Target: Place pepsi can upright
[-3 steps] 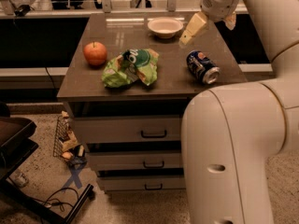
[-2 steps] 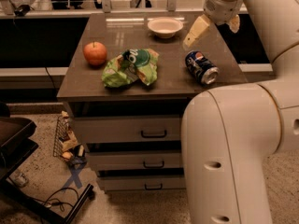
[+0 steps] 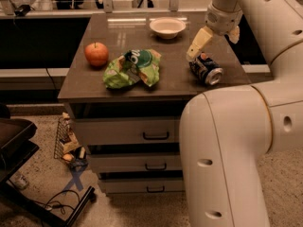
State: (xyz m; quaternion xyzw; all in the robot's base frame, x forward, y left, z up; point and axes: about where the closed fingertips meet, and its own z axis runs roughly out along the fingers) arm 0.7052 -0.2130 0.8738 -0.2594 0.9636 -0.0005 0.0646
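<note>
Jaws of the cream two-finger gripper (image 3: 213,47) stand spread and hold nothing, hovering over the right part of the dark brown table (image 3: 85,82). One fingertip (image 3: 193,54) hangs just above the small dark blue Pepsi can (image 3: 206,69), which lies on its side near the table's right edge, a silver end facing the front. A white round bowl (image 3: 167,27) sits behind, a crumpled green chip bag (image 3: 133,67) to the left, a red apple (image 3: 96,54) beyond it. The robot's bulky white arm (image 3: 227,150) fills the foreground.

One pepsi can (image 3: 207,69), one apple (image 3: 96,54), one chip bag (image 3: 132,67), one bowl (image 3: 167,27), three drawers (image 3: 128,130) — and one gripper (image 3: 213,46), spread wide, at the can's twelve o'clock.
</note>
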